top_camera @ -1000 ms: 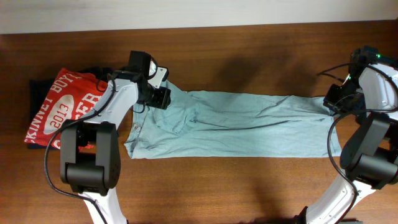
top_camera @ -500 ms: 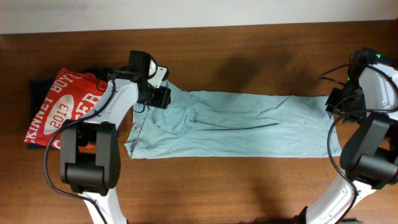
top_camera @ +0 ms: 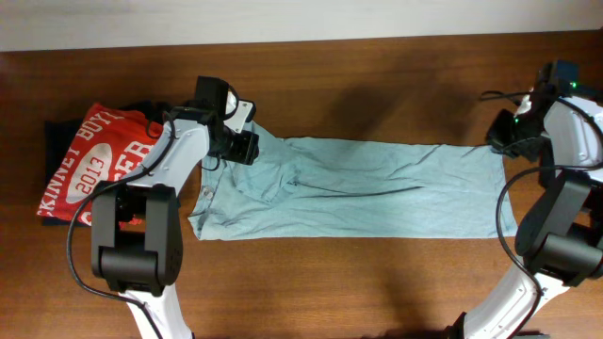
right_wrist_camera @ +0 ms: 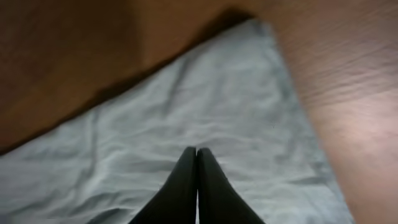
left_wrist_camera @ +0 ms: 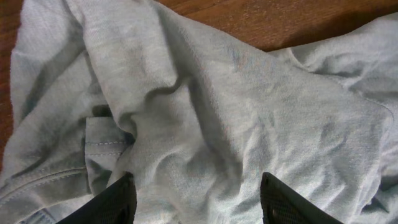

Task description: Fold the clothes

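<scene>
Left gripper point(left_wrist_camera: 196, 180) sits part open over the pale grey-blue cotton t-shirt point(top_camera: 377, 188); right gripper point(right_wrist_camera: 196, 152) is shut above its right end.

Overhead, the light is even and bright, the picture sharp; a broad soft shadow lies on the far part of the table point(top_camera: 377, 99). The left wrist view is crisp: the weave of the t-shirt point(left_wrist_camera: 249, 124) shows, its folds darkly shaded. The right wrist view is blurred throughout, dim at far left, with pale glare on the wood at right.
</scene>
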{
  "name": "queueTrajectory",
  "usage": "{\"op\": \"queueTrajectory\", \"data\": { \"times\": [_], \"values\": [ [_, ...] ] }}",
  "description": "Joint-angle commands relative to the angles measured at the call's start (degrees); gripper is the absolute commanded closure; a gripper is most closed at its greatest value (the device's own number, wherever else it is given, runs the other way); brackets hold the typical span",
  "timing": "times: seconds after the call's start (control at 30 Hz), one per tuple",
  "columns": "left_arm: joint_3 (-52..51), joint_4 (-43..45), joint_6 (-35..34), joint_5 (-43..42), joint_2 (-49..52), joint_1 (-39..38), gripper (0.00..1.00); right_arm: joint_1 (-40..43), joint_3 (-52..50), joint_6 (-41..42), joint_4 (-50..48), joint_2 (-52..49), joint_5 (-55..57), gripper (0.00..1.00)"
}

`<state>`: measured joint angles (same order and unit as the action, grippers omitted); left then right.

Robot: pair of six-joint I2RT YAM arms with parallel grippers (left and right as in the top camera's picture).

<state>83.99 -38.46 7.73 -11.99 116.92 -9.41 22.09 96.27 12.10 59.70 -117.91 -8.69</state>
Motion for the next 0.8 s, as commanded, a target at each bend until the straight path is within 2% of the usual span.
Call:
{"op": "queueTrajectory", "data": {
  "times": [0.0,0.2,0.37,0.47,0.67,0.73,0.77],
  "values": [
    [-0.2,-0.1,1.0,0.0,0.2,-0.2,0.37,-1.6,-0.9,-2.9,-0.5,-3.0,-5.7,0.96],
    [-0.2,-0.3,1.0,0.1,0.2,-0.2,0.37,-1.6,-4.0,-2.9,-3.1,-6.2,-2.8,0.96],
    [-0.2,-1.6,1.2,5.5,0.2,-0.2,0.37,0.9,-4.3,-1.4,-4.3,-6.6,1.2,0.96],
    [-0.2,-1.6,4.0,6.1,0.2,-0.2,0.36,1.8,-4.3,-1.1,-5.1,-6.6,1.3,0.96],
    [-0.3,-1.7,2.8,11.0,0.2,0.7,0.37,2.0,-4.3,-1.1,-6.0,-6.6,1.9,0.96],
    [-0.3,-1.9,0.7,11.1,0.2,1.8,0.41,2.0,-4.3,-0.9,-5.8,-6.5,1.3,0.96],
    [-0.3,-1.9,1.2,7.2,-0.1,2.7,0.44,2.0,-4.3,-0.9,-5.7,-6.4,-0.2,0.96]
  ]
}}
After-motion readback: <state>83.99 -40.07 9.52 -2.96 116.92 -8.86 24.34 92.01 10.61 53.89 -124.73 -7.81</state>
